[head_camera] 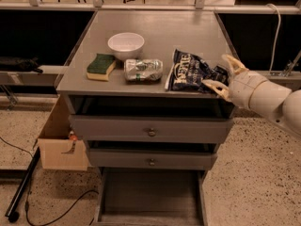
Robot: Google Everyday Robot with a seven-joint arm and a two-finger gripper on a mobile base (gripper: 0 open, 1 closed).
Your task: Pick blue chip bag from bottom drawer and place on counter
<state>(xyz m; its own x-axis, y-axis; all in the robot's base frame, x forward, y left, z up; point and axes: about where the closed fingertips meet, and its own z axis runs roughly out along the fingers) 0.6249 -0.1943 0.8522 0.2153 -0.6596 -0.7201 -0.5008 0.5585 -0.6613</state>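
Gripper [219,74] is spread, with the bag [188,72] just left of it on the counter [155,22], corner between the fingers near the front edge; retract crooked and you'll likely snag it and drag it off.

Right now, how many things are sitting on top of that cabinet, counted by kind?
Bowl: 1
Sponge: 1
Can: 1
Chip bag: 1
Total: 4, all on the counter.
The gripper is at the counter's right edge, open around the bag's right end.
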